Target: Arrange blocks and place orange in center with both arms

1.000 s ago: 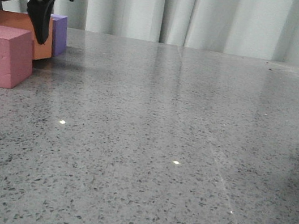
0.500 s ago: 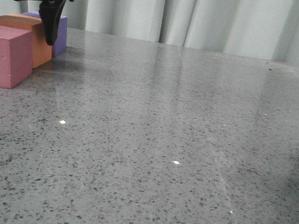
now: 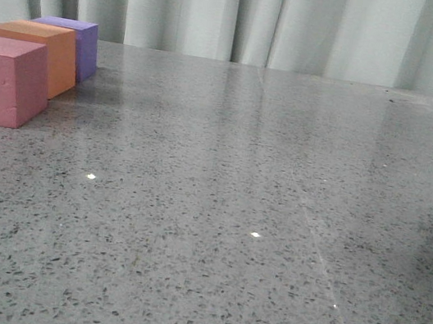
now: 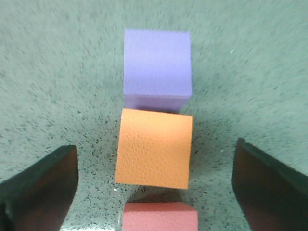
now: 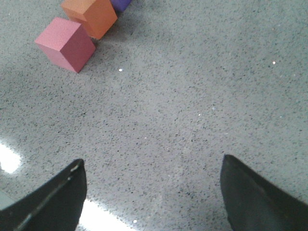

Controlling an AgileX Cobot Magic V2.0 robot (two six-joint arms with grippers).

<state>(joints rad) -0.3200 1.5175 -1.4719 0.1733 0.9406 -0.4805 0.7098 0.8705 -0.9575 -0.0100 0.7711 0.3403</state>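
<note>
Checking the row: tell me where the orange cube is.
Front view, far left of the table: the orange cube sits between the pink-red cube and purple cube.

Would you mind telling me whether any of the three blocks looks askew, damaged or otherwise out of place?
Nothing stands out. The purple block, orange block and pink block sit in one straight row on the table, orange in the middle, all flat and intact. Small gaps show between them. Both grippers are open and clear of the blocks.
</note>
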